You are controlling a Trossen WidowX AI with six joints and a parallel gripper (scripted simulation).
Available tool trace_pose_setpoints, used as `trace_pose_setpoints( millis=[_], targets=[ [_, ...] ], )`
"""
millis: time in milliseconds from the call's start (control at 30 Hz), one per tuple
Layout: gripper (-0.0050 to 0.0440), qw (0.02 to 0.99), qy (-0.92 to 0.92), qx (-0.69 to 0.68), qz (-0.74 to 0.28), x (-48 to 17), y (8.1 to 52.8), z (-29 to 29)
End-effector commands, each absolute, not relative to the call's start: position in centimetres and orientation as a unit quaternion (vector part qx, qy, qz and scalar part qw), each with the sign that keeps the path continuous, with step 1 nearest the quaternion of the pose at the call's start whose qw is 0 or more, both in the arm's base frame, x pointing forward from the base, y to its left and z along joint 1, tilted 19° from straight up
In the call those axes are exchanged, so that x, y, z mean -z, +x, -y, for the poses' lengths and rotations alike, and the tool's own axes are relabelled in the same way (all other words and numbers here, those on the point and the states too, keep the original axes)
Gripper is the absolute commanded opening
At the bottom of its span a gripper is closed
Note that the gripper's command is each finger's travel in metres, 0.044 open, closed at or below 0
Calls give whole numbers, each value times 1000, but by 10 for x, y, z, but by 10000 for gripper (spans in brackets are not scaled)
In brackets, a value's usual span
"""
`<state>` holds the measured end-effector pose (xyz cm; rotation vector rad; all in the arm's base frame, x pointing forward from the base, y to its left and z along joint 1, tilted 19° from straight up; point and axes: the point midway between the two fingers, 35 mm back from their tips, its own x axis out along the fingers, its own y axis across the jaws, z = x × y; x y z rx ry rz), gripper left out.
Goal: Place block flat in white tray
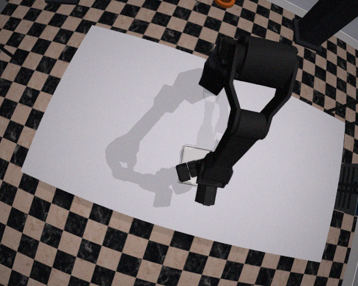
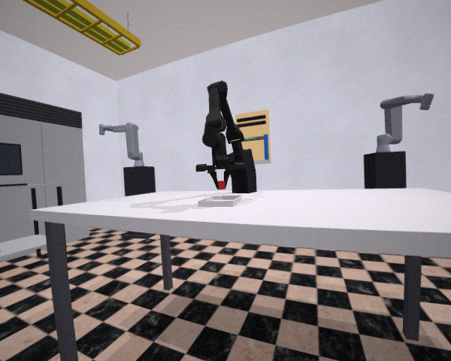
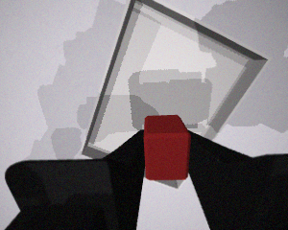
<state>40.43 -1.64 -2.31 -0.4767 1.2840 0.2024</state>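
Observation:
My gripper (image 3: pixel 161 134) (image 2: pixel 220 181) is shut on a small red block (image 3: pixel 166 146) (image 2: pixel 220 183) and holds it in the air a little above the white tray (image 3: pixel 110 86) (image 2: pixel 218 203) (image 1: pixel 194 152). The tray is a shallow rectangular dish lying on the white table (image 1: pixel 111 92) (image 2: pixel 334 217). In the wrist view the block hangs over the tray's near corner, and the tray floor lies in the arm's shadow. In the overhead view the arm covers the lower part of the tray and hides the block.
The arm's black base (image 2: pixel 245 171) stands at the back of the table. Two grey robot arms on black pedestals (image 2: pixel 139 179) (image 2: pixel 385 169) stand beyond the table. An orange object (image 1: pixel 225 2) lies on the checkered floor.

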Motion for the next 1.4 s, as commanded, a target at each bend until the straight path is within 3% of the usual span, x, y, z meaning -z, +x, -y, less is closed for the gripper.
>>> trace_pose_setpoints(
  millis=[0, 1367],
  targets=[
    [0, 775, -221, -88, -585, 18, 409, 18],
    [0, 775, -221, -88, -585, 60, 426, 23]
  ],
)
